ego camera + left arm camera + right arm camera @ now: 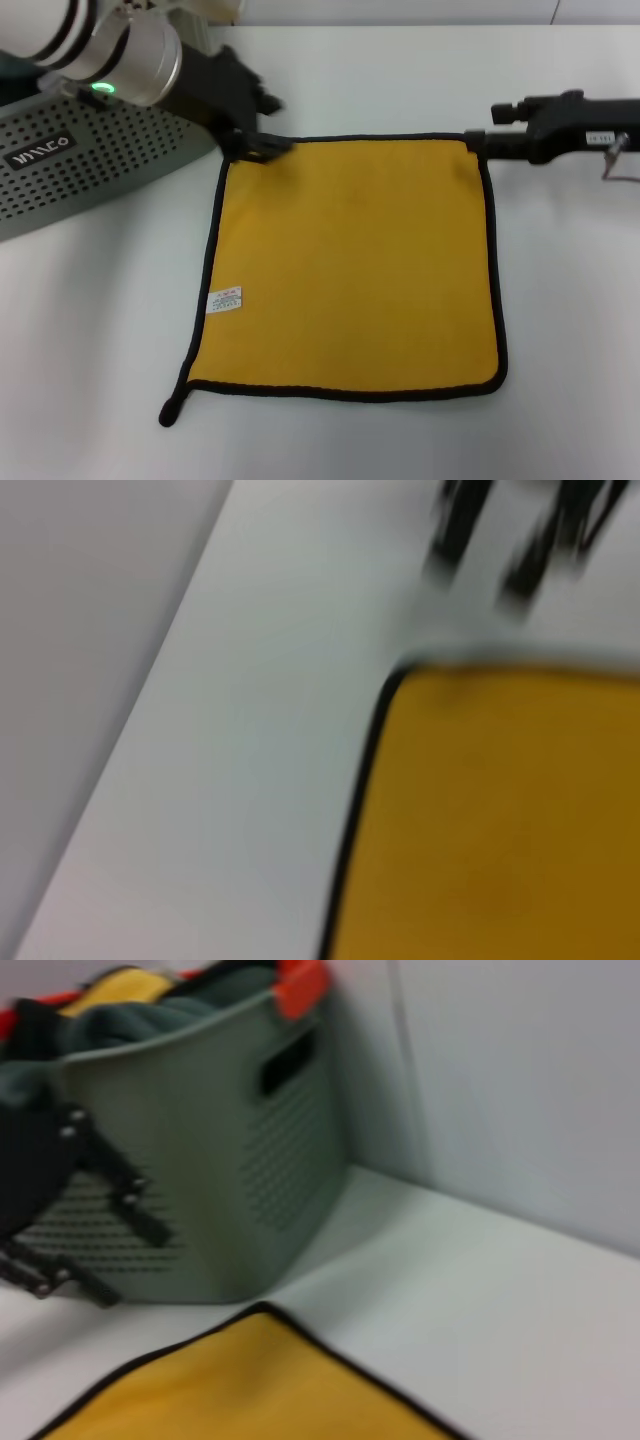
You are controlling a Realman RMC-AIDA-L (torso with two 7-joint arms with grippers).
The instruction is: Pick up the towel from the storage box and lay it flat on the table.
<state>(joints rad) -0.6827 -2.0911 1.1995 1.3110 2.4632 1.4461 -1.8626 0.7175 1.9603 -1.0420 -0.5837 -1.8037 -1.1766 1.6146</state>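
The towel lies spread flat on the table, yellow face up, with black edging, a small white tag and a corner loop. My left gripper is open at the towel's far left corner, its fingers in the air above the towel. My right gripper moves in the air near the far right corner and looks open. In the right wrist view the left gripper stands in front of the storage box, and the towel corner lies free on the table.
The grey perforated storage box stands at the far left, under my left arm. More cloths in yellow, grey-green and red show above its rim. A wall rises just behind the table.
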